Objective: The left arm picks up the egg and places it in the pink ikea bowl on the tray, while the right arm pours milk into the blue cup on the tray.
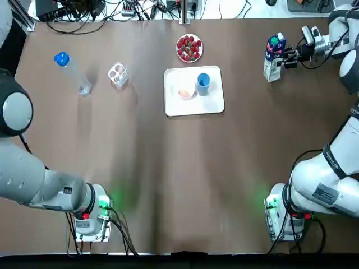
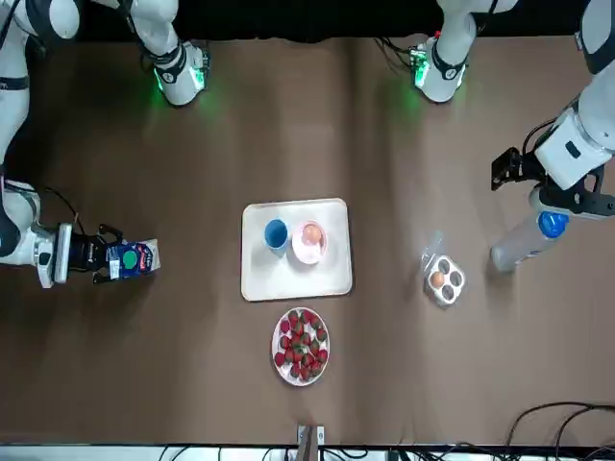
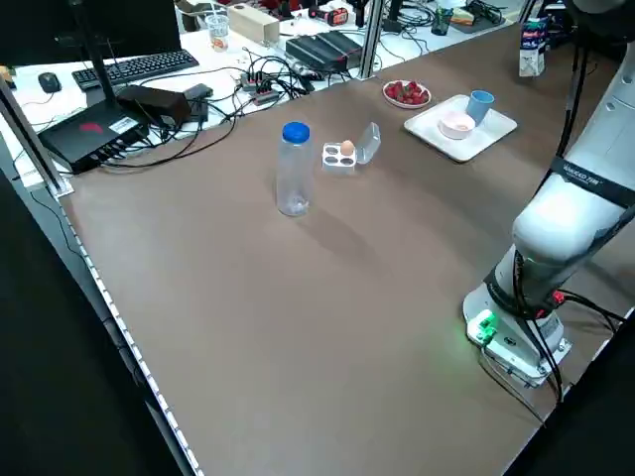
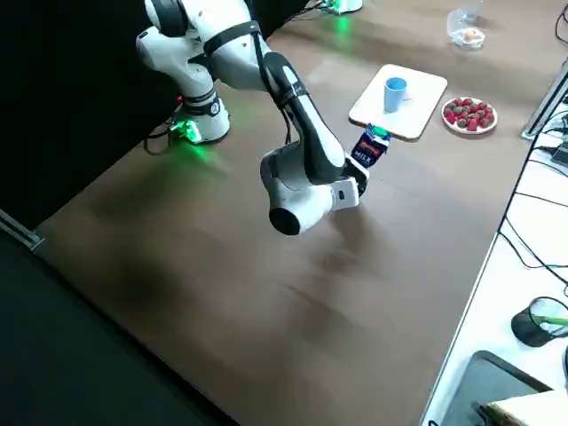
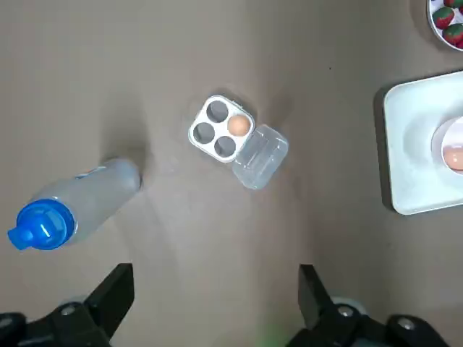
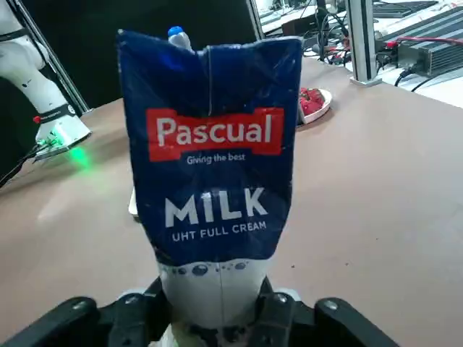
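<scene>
The milk carton [image 1: 274, 56] stands upright at the far right of the table, and my right gripper [image 6: 213, 318] is shut on its lower part. On the white tray [image 1: 210, 103] at the centre sit the blue cup [image 1: 203, 80] and the pink bowl [image 1: 187, 89]. An egg [image 2: 310, 233] lies in the bowl. The small egg carton [image 5: 221, 129] holds a second egg [image 5: 237, 126], and its clear lid is folded open. High above the table, over the egg carton and the bottle, my left gripper [image 5: 215, 293] hangs open and holds nothing.
A clear water bottle [image 1: 73, 73] with a blue cap stands at the far left, beside the egg carton. A plate of strawberries [image 1: 189, 48] sits just beyond the tray. Cables and equipment line the table's far edge.
</scene>
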Robot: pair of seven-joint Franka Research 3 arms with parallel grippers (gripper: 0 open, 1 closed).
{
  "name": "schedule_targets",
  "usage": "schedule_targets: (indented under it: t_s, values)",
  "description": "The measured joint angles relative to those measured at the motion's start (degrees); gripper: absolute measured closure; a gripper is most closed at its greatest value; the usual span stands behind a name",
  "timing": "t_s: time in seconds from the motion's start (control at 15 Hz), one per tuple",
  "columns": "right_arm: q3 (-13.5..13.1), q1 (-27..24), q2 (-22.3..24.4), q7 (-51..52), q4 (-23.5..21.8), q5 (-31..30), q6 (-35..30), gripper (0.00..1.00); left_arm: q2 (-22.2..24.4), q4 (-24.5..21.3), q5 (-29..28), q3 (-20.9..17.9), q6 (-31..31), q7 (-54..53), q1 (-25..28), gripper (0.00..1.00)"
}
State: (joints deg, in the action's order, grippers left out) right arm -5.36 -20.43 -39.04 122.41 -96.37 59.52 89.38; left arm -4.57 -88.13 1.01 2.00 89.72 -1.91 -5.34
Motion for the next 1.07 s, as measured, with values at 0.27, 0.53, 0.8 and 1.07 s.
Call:
schedule_targets:
  t_s: [0.27,0.53,0.8,1.07]
  values:
    - [0.0,-0.7,-0.9,2.5,0.0,1.5,0.0,0.6,0.0,0.0,0.0,0.0,0.0,0.0,0.0,0.0]
    - [0.0,-2.1,-3.3,5.2,0.0,4.0,-0.3,0.6,0.0,-0.1,0.0,0.1,0.0,0.0,-0.1,0.0]
    - [0.1,-2.5,-4.0,5.7,0.0,6.0,-2.1,0.6,0.0,-0.1,0.0,0.1,0.0,0.0,-0.5,0.0]
    - [0.1,-3.0,-4.8,6.4,0.0,6.3,-2.4,0.6,0.0,-0.1,0.0,0.1,0.0,0.1,-0.5,0.0]
